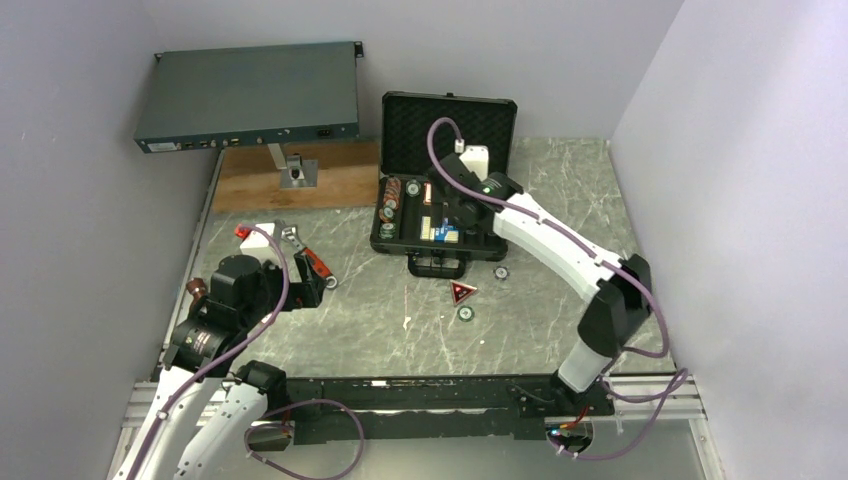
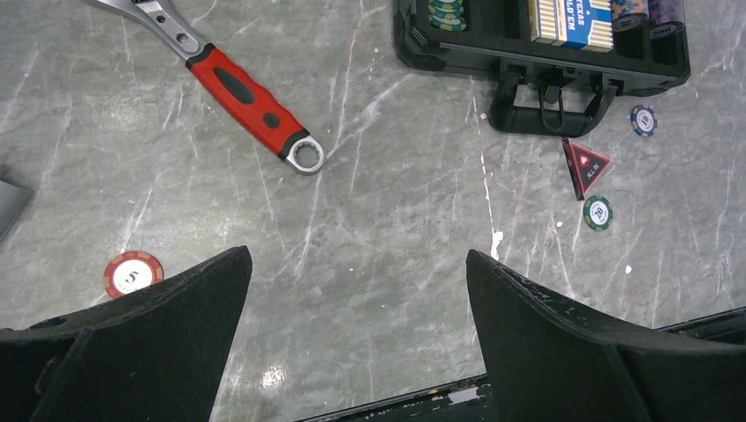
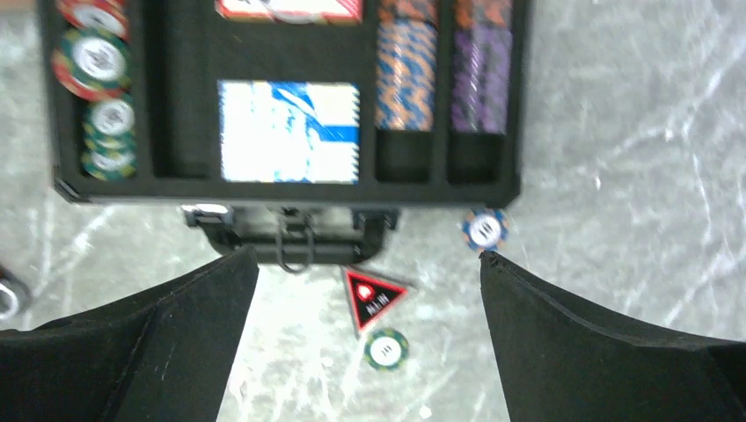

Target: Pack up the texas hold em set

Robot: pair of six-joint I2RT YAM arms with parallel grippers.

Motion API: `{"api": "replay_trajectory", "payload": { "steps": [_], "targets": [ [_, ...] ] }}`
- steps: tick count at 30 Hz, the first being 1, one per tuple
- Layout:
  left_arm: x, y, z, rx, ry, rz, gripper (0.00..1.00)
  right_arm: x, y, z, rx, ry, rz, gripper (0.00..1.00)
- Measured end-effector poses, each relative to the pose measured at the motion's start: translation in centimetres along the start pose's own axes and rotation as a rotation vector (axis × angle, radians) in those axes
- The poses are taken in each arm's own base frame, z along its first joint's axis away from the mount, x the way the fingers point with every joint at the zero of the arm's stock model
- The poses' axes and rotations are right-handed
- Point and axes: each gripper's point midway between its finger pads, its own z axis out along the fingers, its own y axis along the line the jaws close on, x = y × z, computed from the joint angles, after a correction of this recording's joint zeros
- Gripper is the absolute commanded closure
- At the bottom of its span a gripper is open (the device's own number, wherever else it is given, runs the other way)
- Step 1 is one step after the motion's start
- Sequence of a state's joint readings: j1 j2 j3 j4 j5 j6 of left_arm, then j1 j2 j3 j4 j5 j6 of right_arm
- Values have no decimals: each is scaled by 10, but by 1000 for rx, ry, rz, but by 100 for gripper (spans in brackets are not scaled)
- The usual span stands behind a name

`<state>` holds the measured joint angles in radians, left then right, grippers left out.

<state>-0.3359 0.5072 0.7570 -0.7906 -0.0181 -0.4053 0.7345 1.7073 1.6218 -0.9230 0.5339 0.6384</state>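
Observation:
The black case [image 1: 400, 243] lies open at the table's middle back, lid upright, with rows of striped chips [image 3: 405, 75] and the blue-yellow card box [image 3: 288, 132] in its foam slots. The red triangular token [image 1: 461, 292] lies on the table in front of the handle [image 2: 545, 110], with a green chip [image 1: 466, 313] just below it and a blue chip [image 1: 501, 272] to its right. A red chip [image 2: 133, 273] lies near the left gripper. My right gripper [image 3: 369, 255] is open and empty, above the case's front edge. My left gripper [image 2: 356, 255] is open and empty over bare table.
A red-handled wrench [image 1: 310, 262] lies just beyond the left gripper. A large flat grey electronics box [image 1: 250, 95] stands at the back left above a wooden board [image 1: 330, 185] with a metal bracket [image 1: 297, 172]. Walls close in left, right and behind.

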Motion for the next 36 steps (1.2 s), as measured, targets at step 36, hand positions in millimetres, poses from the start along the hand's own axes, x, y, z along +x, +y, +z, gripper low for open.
{"api": "replay_trajectory", "payload": {
  "steps": [36],
  "targets": [
    [-1,6,2,-28,1,-17,1,202,-52,-13,-129,513,122,19]
  ]
}}
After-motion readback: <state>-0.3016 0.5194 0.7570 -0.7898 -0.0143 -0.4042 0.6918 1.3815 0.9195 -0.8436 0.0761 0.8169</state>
